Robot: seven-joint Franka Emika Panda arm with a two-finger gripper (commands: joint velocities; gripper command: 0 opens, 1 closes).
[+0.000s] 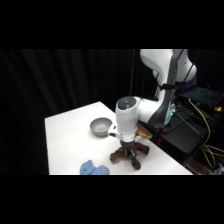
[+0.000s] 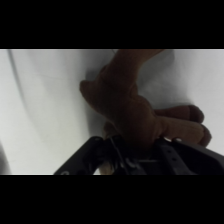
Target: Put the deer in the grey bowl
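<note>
Black linkage fills the bottom of the wrist view, and the end effector [image 2: 131, 150] sits right down on the deer [image 2: 135, 107]; whether its fingers are closed on the plush or merely around it cannot be told, since the toy's body hides them. In the side view the end effector [image 1: 128, 150] comes straight down onto the deer [image 1: 129, 155], which lies on the bench [image 1: 70, 135] near its front right edge, stubby legs spread outward. The grey bowl [image 1: 100, 126] stands on the bench just behind and to the left of the deer, apart from it. A light blue plush toy [image 1: 93, 169] lies at the front edge, left of the deer. The bench surface is plain white. Behind it hangs a black curtain [image 1: 75, 80]; to the right of the bench sit dark equipment and yellow cables [image 1: 205, 117] beside the arm's base.
</note>
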